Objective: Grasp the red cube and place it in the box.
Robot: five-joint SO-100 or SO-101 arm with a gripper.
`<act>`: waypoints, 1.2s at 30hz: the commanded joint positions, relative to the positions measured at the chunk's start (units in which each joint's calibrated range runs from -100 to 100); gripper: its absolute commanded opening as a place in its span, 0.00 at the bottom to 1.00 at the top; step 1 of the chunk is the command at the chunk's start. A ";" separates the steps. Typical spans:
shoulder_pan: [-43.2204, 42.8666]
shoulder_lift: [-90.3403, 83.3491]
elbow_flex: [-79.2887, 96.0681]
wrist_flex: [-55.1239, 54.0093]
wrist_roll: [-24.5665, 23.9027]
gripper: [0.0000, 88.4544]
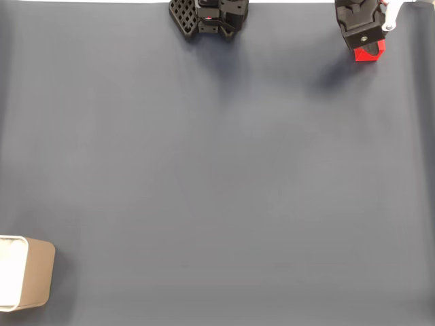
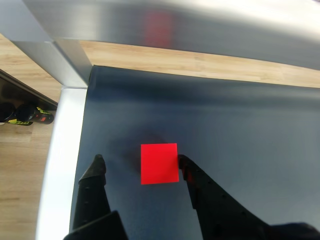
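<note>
The beige, round-cornered box (image 1: 30,282) sits at the lower left edge of the fixed view, its white interior showing nothing inside. Far from it, at the top right, the matte red cube (image 2: 159,163) lies on the dark, smooth tabletop (image 1: 217,176) between the gripper (image 2: 141,164)'s open black jaws, one fingertip touching its side.

Fixed view: box (image 1: 30,275) was cut off by left edge, arm base (image 1: 211,17) by top edge, and gripper (image 1: 367,37) covered most of the red cube (image 1: 370,53). Wrist view: top band was blurred.
</note>
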 commanded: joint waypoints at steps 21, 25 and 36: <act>-1.53 0.70 -2.83 -1.50 -0.98 0.38; -1.67 0.96 -2.83 -1.50 -1.17 0.38; -1.67 1.22 -2.46 -1.58 -1.42 0.38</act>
